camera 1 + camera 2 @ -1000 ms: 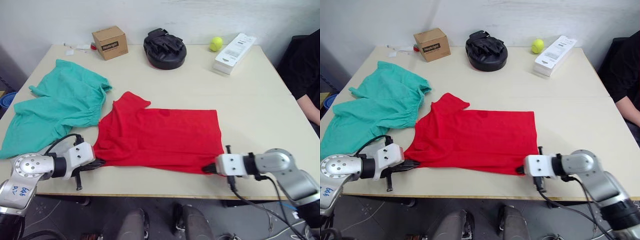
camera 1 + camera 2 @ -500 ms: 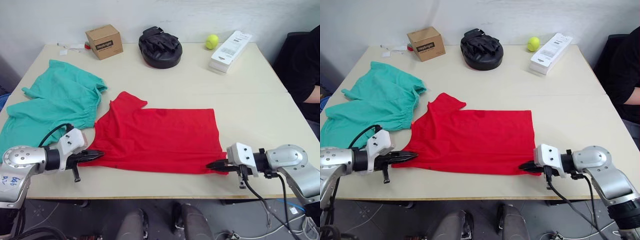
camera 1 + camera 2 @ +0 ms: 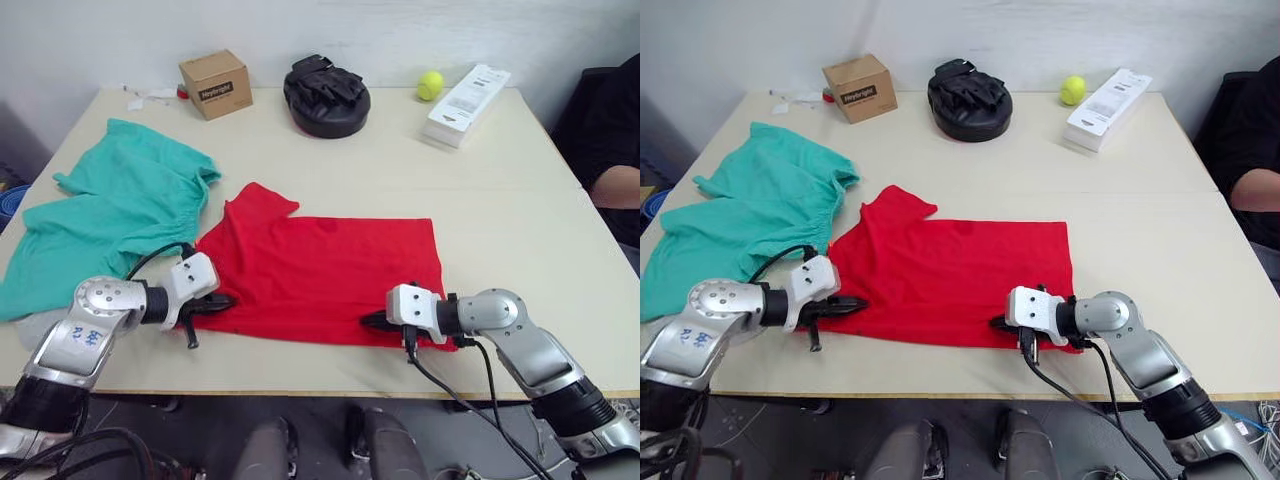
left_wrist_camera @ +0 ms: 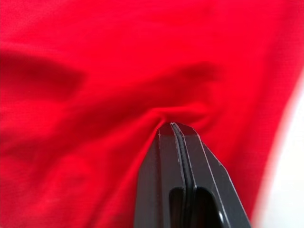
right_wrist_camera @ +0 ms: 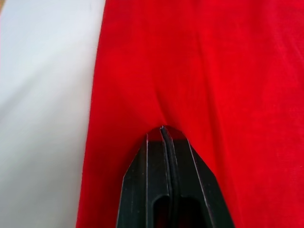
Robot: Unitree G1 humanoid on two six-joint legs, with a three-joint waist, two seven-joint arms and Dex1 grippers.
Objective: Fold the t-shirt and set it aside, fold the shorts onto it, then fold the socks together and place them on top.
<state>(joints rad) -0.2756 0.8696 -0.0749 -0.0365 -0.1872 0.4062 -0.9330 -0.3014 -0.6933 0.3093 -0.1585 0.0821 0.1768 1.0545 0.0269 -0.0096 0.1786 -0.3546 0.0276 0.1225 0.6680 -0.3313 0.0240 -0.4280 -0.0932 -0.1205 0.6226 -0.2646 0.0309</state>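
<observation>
T-shirt (image 3: 320,275): bright red, spread flat near front edge of worktop (image 3: 500,200), one short sleeve sticking up toward far left, small dark mark mid-chest. Fabric pressed down near both ends of near hem, puckered at each touch: left gripper (image 3: 222,301) shut, tips resting inward of left corner, right gripper (image 3: 372,320) shut, tips resting just in from front edge right of centre.
Shorts (image 3: 110,225): teal-green, loosely crumpled at left of worktop, gathered waistband just beside t-shirt's left side.

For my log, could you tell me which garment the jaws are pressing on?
The red t-shirt: both grippers are shut and pressing on top of it close to its near edge, while the teal shorts lie untouched beside it.
</observation>
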